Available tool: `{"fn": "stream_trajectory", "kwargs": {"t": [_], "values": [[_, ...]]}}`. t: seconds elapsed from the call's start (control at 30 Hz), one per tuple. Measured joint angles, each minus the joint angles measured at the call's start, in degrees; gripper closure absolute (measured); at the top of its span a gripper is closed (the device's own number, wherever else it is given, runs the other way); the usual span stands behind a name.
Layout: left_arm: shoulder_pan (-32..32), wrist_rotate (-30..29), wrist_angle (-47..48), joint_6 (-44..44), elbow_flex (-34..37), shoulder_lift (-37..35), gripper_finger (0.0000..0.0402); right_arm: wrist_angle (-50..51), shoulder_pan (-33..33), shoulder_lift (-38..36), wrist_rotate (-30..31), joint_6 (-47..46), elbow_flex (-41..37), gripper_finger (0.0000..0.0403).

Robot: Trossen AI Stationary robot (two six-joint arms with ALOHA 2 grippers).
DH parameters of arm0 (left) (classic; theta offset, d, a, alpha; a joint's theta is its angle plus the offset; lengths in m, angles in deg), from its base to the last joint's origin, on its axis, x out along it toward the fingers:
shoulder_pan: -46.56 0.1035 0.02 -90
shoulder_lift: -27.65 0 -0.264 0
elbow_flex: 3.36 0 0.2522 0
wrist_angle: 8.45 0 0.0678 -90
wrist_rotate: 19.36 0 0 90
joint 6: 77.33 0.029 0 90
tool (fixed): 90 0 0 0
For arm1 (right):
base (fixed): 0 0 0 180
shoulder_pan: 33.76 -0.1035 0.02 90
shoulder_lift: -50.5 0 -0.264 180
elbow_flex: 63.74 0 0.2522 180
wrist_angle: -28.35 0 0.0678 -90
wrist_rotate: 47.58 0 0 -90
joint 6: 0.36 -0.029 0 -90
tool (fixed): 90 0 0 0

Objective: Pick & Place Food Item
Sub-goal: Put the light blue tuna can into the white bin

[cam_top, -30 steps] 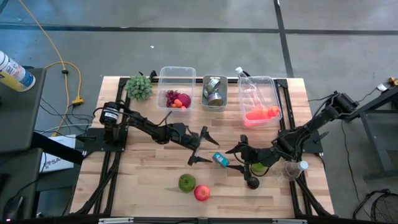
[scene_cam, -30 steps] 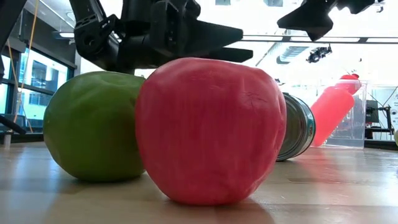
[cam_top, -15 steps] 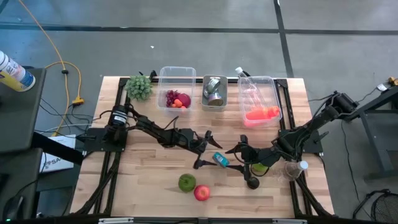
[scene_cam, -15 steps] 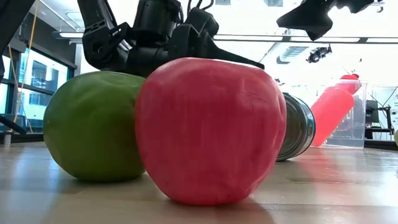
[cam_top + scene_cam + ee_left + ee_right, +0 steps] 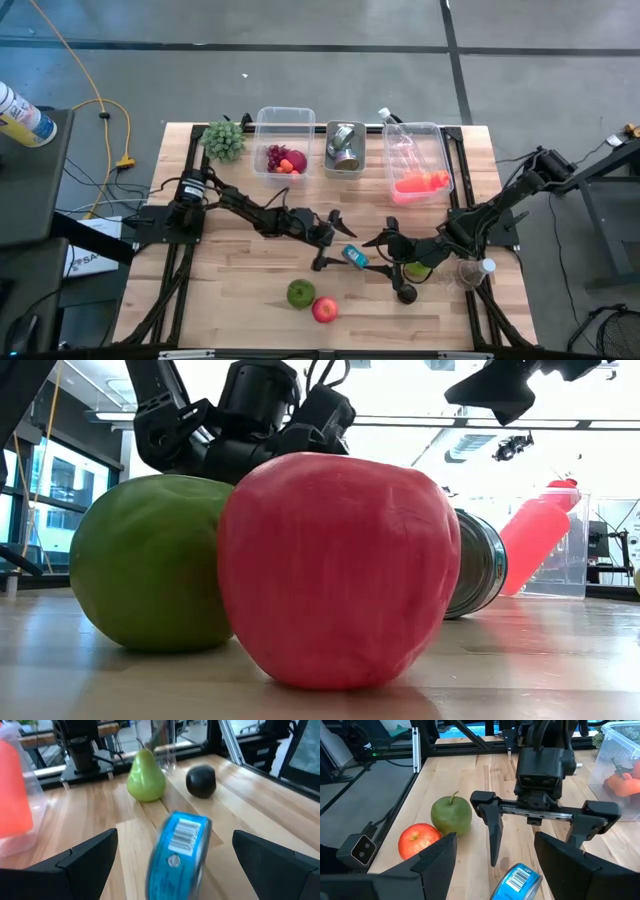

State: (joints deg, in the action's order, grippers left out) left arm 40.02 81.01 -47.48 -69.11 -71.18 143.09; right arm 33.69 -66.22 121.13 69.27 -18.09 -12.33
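A: What is on the table (image 5: 250, 270)?

B: Pale wooden planks, and near the middle a small blue can (image 5: 354, 257) on its side, smooth metal with a printed label and barcode. A green pear (image 5: 145, 781) and a dark round fruit (image 5: 201, 781) sit beyond it. Toward the front edge a matte green apple (image 5: 300, 293) touches a glossy red apple (image 5: 324, 310).

A: How does the can lie?

B: Its long axis runs along the tabletop, its labelled side facing the left arm's camera.

A: And the arms?

B: The left arm stretches low across the table; the left gripper (image 5: 330, 240) is spread wide with the can between its fingertips (image 5: 493, 836), gripping nothing. The right gripper (image 5: 381, 254) reaches in from the other side, just beside the can, fingers partly apart and empty.

A: Anything at the back?

B: Two clear plastic bins (image 5: 284, 140), one holding an orange bottle (image 5: 420, 183), and a grey one.
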Motion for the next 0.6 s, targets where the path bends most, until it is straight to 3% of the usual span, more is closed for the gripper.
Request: {"fn": "stream_trajectory", "kwargs": {"t": [0.33, 0.6], "values": [[-0.8, -4.8, 9.7, 0.9, -3.1, 0.0, 0.0022, -0.2, 0.0, 0.0, 0.0, -0.1, 0.0, 0.0144], [-0.8, -1.9, 11.4, 0.0, -3.8, 0.0, 0.0051, -0.4, 0.0, 0.0, 0.0, -0.2, 0.0, 0.0144]]}}
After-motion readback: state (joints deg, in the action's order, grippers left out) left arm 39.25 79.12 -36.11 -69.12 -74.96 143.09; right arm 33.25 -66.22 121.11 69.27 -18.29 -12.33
